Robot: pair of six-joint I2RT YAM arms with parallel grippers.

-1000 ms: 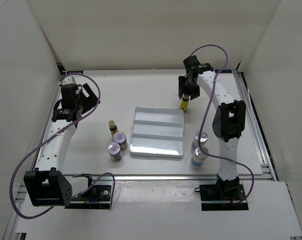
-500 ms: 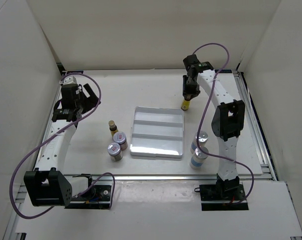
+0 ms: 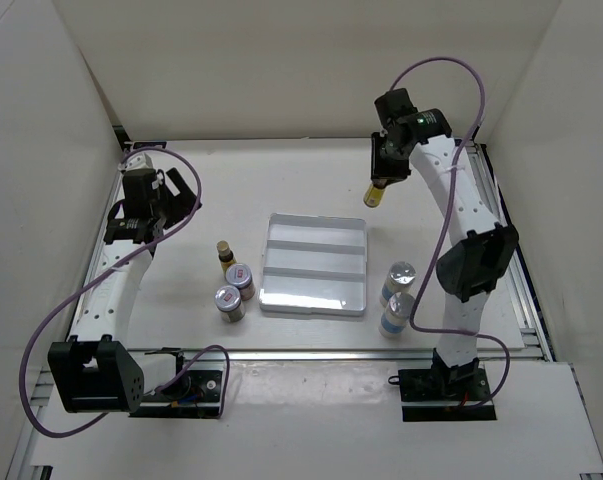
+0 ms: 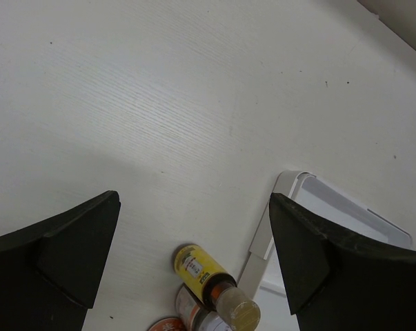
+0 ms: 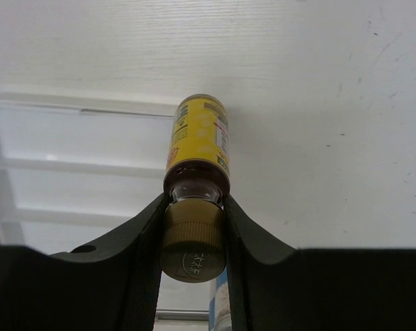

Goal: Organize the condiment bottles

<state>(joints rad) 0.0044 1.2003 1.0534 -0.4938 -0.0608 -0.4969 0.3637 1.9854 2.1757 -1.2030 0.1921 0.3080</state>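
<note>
Right wrist alone: fingers [image 5: 142, 269] around cap of yellow bottle [image 5: 197, 141].

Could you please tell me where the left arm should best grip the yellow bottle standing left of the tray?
Probably by its tan cap, coming straight down from above. The yellow bottle stands upright, and a silver-lidded jar sits close beside it on the near side, leaving little room lower down. The left pincer is open.

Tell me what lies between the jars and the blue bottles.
Only the tray lies between the jars and blue bottles, with bare table either side; the top view shows it.
</note>
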